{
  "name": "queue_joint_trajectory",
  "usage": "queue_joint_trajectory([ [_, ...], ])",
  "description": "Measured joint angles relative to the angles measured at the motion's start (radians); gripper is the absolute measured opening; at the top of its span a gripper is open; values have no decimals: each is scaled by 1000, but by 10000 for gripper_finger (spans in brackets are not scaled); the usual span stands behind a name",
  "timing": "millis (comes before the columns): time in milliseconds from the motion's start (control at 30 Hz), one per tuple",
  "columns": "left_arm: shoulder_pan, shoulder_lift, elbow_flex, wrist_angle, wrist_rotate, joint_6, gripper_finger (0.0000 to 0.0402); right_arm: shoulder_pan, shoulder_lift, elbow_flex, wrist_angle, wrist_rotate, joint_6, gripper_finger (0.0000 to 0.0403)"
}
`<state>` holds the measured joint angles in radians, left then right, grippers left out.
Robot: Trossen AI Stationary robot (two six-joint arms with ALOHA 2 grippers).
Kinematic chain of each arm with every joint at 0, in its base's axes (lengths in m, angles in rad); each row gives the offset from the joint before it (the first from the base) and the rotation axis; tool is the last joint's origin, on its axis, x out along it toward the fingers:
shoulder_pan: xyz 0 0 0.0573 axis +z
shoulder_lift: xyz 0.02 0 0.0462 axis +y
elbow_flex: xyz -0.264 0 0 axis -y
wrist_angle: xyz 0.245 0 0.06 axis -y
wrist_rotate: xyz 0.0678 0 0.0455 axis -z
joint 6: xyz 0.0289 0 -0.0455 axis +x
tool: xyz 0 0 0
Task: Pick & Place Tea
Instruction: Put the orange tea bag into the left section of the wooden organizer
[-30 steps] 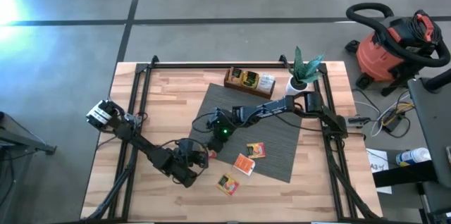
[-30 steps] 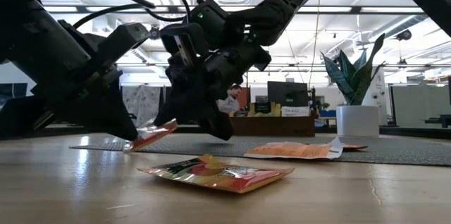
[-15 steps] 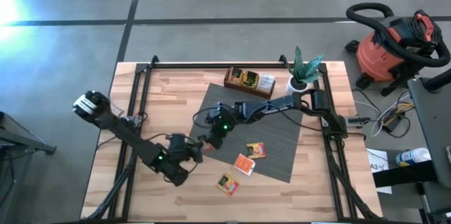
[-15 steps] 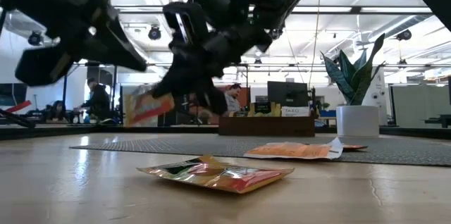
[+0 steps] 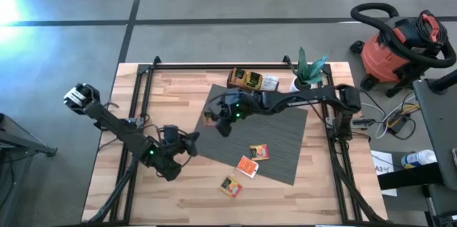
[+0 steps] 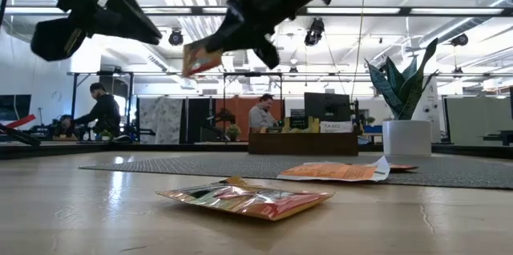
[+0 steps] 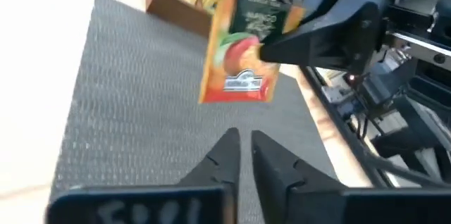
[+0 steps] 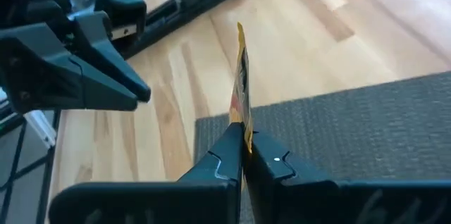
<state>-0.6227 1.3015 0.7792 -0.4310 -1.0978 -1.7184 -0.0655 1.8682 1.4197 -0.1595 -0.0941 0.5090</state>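
Observation:
My right gripper (image 5: 218, 118) is shut on an orange-red tea sachet (image 7: 239, 48), high above the near left part of the grey ribbed mat (image 5: 257, 130). The sachet also shows in the low view (image 6: 200, 58). My left gripper (image 7: 243, 139) hovers near the mat's left corner and points at the sachet from a short way off. It is empty, with a narrow gap between its fingers. Two more sachets (image 5: 258, 152) (image 5: 248, 165) lie flat on the mat. A third (image 5: 230, 185) lies on the wood. My right gripper pinches the sachet between its two fingers at one edge (image 8: 244, 127), near a corner (image 7: 276, 21). The fingers come slanting down from the table's right side. The sachet stands on edge beyond the fingertips, lifted clear of the mat.
A dark wooden tray (image 5: 252, 81) with several sachets stands at the mat's far edge. A white pot with a plant (image 5: 305, 84) is to its right. Black frame rails (image 5: 139, 106) run along both table sides. People show in the room behind (image 6: 96, 111).
My right gripper has risen and gone toward the far edge, carrying the orange-red sachet from table height to well above the mat. My left gripper has risen and moved slightly toward the far edge.

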Motion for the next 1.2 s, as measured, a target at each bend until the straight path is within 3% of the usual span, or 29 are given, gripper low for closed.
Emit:
queue_joint_trajectory([
  [167, 7, -60, 0, 34, -50, 135, 73, -4, -78, -62, 9, 18, 11, 8],
  [300, 15, -114, 0, 98, -70, 351, 76, 6, -105, -89, 15, 11, 15, 8],
  [433, 63, -152, 0, 69, -118, 382, 78, 26, -122, -92, 17, 11, 15, 8],
  [500, 100, -168, 0, 62, -80, 382, 81, 36, -125, -92, 20, 11, 15, 8],
  [667, 199, -181, 0, 70, 200, 445, 85, 48, -128, -81, 30, 11, 15, 8],
  [733, 217, -180, 0, 106, 264, 504, 85, 49, -128, -76, 33, 11, 15, 8],
  [1200, 255, -192, 0, 180, 317, 664, 85, 66, -128, -75, 34, 10, 11, 9],
])
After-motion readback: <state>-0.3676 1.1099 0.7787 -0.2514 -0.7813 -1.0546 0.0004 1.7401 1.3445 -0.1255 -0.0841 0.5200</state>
